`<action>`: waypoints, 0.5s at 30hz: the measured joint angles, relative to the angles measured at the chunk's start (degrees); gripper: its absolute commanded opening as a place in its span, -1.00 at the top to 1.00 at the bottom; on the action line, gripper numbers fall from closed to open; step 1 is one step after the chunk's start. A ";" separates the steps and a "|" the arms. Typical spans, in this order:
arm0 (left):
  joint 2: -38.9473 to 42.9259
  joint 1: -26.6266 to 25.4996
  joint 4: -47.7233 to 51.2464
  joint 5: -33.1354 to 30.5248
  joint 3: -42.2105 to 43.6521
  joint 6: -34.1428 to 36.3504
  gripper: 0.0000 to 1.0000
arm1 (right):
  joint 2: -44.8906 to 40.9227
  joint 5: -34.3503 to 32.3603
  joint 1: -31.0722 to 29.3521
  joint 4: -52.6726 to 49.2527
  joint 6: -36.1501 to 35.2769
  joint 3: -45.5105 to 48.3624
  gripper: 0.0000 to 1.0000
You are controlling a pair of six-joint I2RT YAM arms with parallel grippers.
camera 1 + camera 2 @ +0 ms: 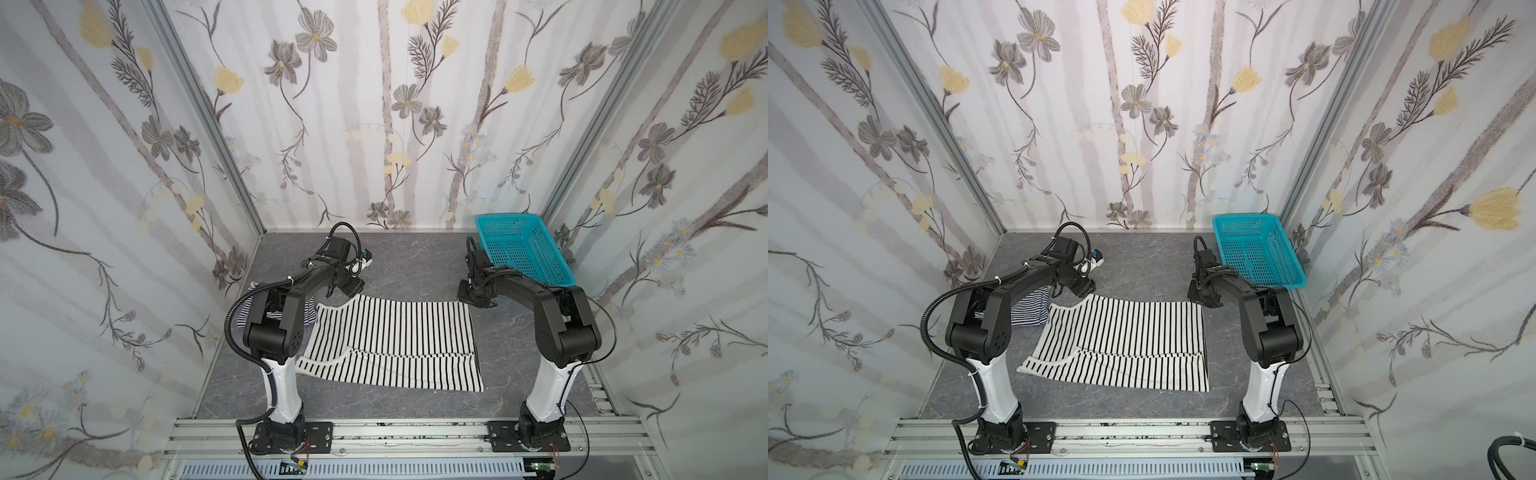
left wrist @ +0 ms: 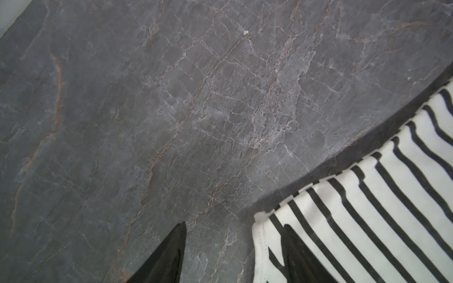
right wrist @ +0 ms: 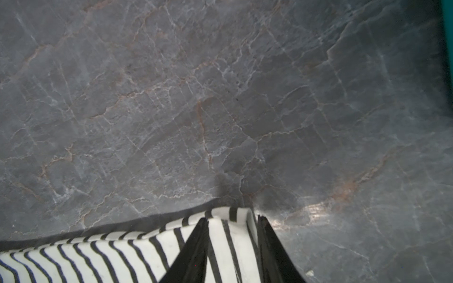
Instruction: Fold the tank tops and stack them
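Observation:
The wide-striped black-and-white tank top lies spread out mid-table, its near part folded over. At its far left corner my left gripper is open. One finger rests on the fabric and the other on bare table. My right gripper is down at the far right corner, jaws still apart and astride the cloth, whose edge curls up between them. The thin navy-striped tank top lies folded at the left, mostly hidden behind my left arm.
A teal perforated basket stands at the back right, just behind my right arm; its edge shows in the right wrist view. The grey marbled table is walled by flowered panels on three sides.

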State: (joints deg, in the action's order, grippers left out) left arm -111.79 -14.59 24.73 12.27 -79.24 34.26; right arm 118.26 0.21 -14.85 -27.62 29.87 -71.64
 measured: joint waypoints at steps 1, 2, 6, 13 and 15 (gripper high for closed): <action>-0.02 0.09 0.00 0.04 0.00 -0.09 -0.27 | 0.31 0.17 0.04 0.02 -0.24 -0.15 0.33; -0.02 0.20 -0.02 0.22 0.00 -0.35 -0.27 | 0.57 0.50 0.09 0.02 -0.35 -0.24 0.33; -0.02 0.74 -0.02 0.94 0.04 -1.29 -0.27 | 0.87 0.94 0.17 -0.07 -0.35 -0.85 0.33; -0.02 1.03 -0.02 1.51 0.42 -1.68 -0.27 | 2.82 0.92 0.20 -0.31 -0.35 -3.52 0.42; -0.02 1.03 -0.04 1.49 0.59 -1.70 -0.27 | 2.91 0.92 0.17 -0.48 -0.33 -3.72 0.41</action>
State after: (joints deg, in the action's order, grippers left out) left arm -111.81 -13.56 24.69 13.76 -78.65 32.56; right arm 121.16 1.13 -14.68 -28.10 29.54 -75.35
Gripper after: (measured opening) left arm 0.636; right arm 0.284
